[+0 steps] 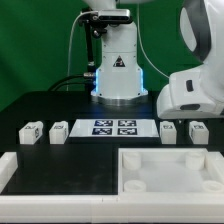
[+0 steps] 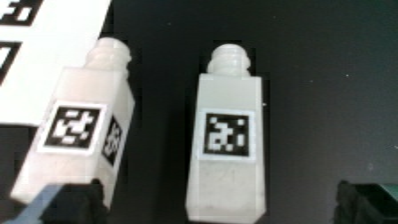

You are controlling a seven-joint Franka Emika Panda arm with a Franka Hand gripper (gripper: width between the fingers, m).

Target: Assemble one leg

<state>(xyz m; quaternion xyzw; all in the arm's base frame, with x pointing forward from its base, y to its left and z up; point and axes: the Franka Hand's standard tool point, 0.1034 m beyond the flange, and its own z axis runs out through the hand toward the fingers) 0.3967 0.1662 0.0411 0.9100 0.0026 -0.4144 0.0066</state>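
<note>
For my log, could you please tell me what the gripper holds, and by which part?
Nothing: the open gripper hovers above two small white plastic tagged legs.

In the exterior view, your arm runs out past the picture's top and right edges, and you cannot make out its jaws there. The tray at the counter's near edge is cut off by the picture's bottom edge. The tag on each leg is too small to read in that view. In the wrist view only the dark tips of the jaws show. The marker board is clipped to a sliver, and one tip partly covers the neighbouring leg's flat end.
</note>
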